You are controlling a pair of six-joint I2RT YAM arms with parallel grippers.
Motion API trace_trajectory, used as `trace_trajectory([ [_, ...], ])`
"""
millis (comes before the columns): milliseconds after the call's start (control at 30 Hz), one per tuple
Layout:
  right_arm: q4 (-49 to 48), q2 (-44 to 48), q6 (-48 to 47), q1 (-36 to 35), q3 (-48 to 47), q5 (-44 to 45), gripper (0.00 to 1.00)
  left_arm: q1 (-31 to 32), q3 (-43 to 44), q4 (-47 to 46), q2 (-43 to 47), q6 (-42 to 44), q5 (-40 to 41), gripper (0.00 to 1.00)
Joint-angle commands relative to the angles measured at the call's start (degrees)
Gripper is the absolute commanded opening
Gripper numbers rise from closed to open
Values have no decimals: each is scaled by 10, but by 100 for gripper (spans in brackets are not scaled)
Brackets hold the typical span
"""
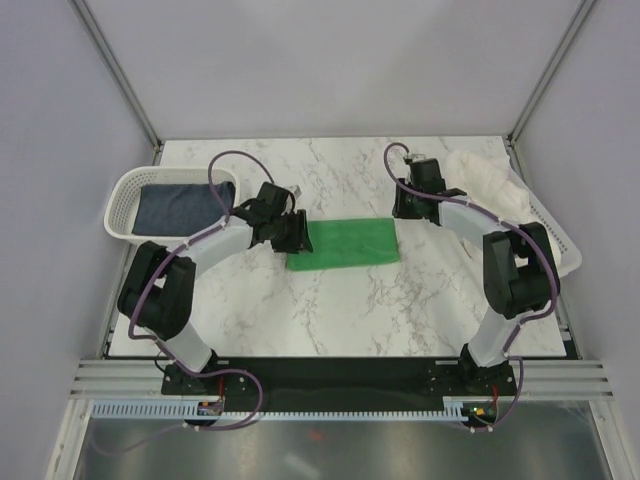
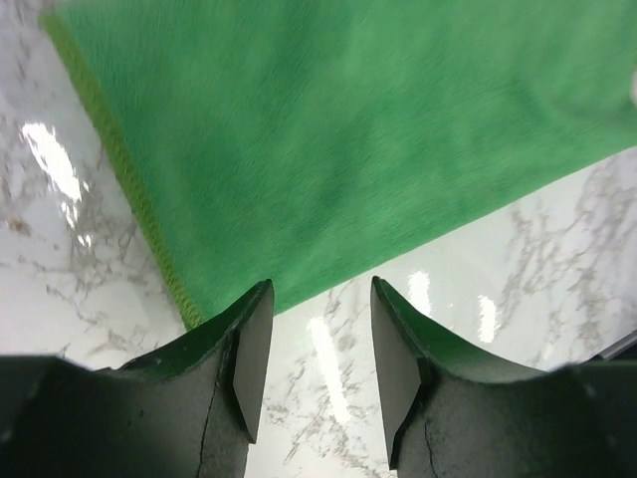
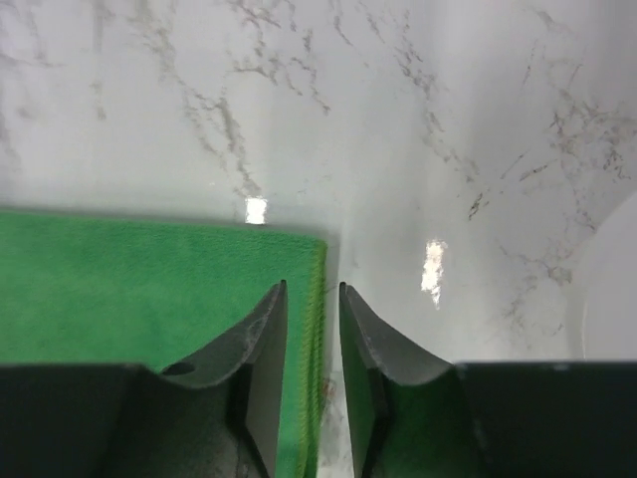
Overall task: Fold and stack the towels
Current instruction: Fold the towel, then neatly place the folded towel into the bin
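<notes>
- The green towel (image 1: 345,243) lies flat on the marble table (image 1: 330,310) as a long folded rectangle, roughly midway between the two arms. Its long sides run left to right.
- The left gripper (image 2: 320,289) is at the green towel's left end, low over the table. Its jaws are about half apart and grasp nothing; bare marble shows in the gap. The tip of its left finger (image 2: 254,319) meets the towel's plain near edge, and the rest of the cloth spreads out beyond the fingertips.
- The right gripper (image 3: 313,289) is at the green towel's right end, near the far corner. Its jaws stand a narrow gap apart, straddling the towel's right edge. That edge lies flat in the gap and does not look pinched or lifted.
- The navy towel (image 1: 170,205) is well to the left of the green towel and slightly beyond it, lying inside a white perforated basket (image 1: 118,205).
- The white towel (image 1: 485,175) is to the right of the green towel and farther back, heaped loosely in the table's far right corner. It lies partly over a second white basket (image 1: 555,235), whose rim shows past the right arm.
</notes>
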State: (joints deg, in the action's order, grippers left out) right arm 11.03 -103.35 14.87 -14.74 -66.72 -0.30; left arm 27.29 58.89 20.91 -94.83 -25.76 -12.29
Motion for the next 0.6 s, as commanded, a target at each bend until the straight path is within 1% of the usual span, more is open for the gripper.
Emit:
trace_trajectory([
  [0,64,68,29,-3,-24,-60,33,-7,68,22,27,29,-29,52],
  [33,64,88,38,-4,-11,-105,32,-13,84,21,22,33,-43,52],
  [67,63,96,46,-4,17,-121,31,-15,93,21,12,38,-48,52],
  [100,61,102,56,-5,30,-136,26,-21,102,20,-10,48,-49,52],
  [133,56,109,60,-6,44,-172,26,-23,120,19,-25,53,-48,52],
  [200,41,108,67,-6,76,-190,23,-34,136,18,-52,62,-48,51],
  [233,34,105,69,-6,86,-192,21,-36,148,15,-79,63,-42,51],
  [333,8,98,83,-6,125,-181,18,-50,167,10,-112,67,-34,51],
  [400,-15,104,87,-6,153,-171,19,-55,173,6,-139,70,-24,51],
  [433,-19,110,89,-6,162,-162,21,-60,181,7,-148,72,-20,51],
  [467,-18,110,88,-6,173,-147,23,-63,184,7,-169,73,-19,51],
  [500,-13,109,84,-6,177,-121,30,-66,186,7,-176,71,-17,51],
  [567,-11,111,73,-6,184,-115,32,-75,192,7,-185,70,-23,51],
])
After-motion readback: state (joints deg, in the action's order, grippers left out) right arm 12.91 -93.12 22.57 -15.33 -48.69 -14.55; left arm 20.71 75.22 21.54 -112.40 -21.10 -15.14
